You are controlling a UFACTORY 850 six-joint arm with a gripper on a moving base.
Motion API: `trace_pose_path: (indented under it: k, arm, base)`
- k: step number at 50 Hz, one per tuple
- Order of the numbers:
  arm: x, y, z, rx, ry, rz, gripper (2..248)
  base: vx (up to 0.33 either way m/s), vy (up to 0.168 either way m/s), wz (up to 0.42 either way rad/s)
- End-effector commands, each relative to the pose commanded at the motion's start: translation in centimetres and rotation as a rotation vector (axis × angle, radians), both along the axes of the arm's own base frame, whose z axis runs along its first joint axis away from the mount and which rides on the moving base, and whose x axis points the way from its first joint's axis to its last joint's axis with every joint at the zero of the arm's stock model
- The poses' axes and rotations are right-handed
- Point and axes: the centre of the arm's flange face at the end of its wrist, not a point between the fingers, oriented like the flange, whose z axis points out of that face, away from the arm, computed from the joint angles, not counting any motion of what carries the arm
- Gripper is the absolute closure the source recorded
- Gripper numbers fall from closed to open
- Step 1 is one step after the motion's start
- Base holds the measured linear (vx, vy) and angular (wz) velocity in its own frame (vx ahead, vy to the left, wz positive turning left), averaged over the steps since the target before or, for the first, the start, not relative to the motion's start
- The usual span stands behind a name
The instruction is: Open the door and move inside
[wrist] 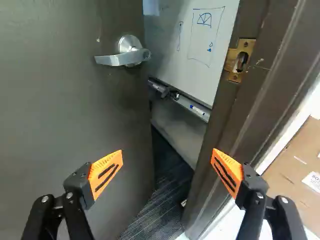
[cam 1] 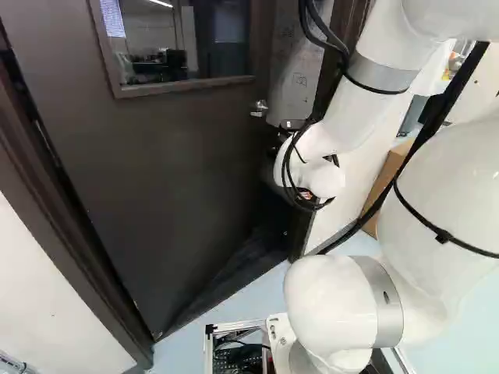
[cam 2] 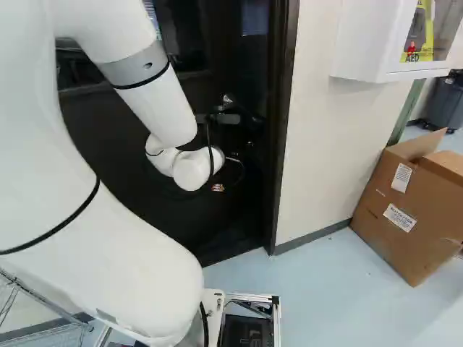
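Beige wall and cardboard box flank the doorway; door ajar, gripper spread.

Here I'm looking over a pale blue floor, and on the right an open cardboard box is sitting on it. Far right, a dark bin is standing there too. Ahead, I'm seeing dark, streaked flooring; beyond, a narrow ledge is holding a marker.

- The place looks like an office or lab.
- A whiteboard bears marker sketches above a pen tray.
- The door has a window.
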Motion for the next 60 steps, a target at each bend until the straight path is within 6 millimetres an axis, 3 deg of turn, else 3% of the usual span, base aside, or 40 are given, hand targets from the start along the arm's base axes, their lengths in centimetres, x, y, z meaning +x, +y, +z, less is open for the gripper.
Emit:
trace_pose_path:
  k: [33, 60]
  arm:
    - [0.0, 0.0, 0.0, 0.0, 0.0, 0.0, 3]
    - [2.3, 0.8, 0.1, 0.0, 0.002, 0.029, 3]
  base:
    - [0.072, 0.085, -0.015]
    - [0.007, 0.006, -0.001]
